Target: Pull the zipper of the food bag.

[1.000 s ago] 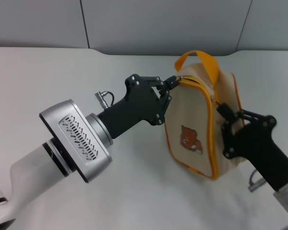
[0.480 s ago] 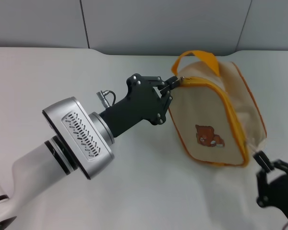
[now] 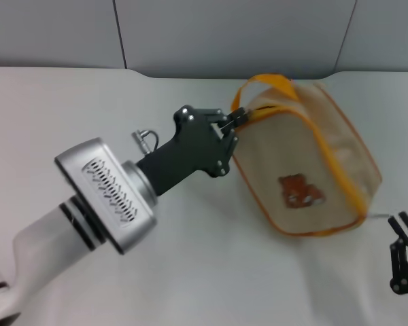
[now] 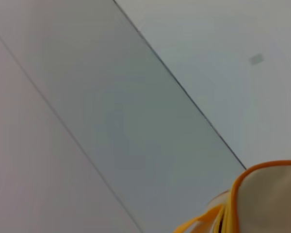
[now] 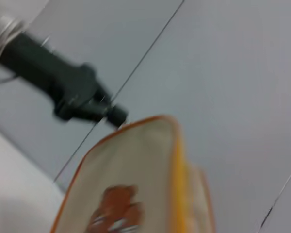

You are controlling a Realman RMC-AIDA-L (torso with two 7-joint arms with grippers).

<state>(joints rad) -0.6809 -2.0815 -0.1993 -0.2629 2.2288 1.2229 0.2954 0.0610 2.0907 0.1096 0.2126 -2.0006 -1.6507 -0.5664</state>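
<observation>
Two grippers: left gripper [image 3: 232,122] clamps food bag [image 3: 306,170] corner; right gripper [image 3: 402,227] beside bag, starting to open.

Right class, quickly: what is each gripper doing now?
Left gripper: shut on the food bag at its top corner.
Right gripper: starting to open, holding nothing.

— What can't we make out here?

— Our right gripper [image 3: 402,227] is cut off by the head view's lower right corner, so we see only its fingertips. The thin pull tab beside it is too small for us to tell whether it is held.

— And the food bag [image 3: 306,173]?

— Blurred in the head view; the left wrist view shows us just one corner [image 4: 269,199].
</observation>
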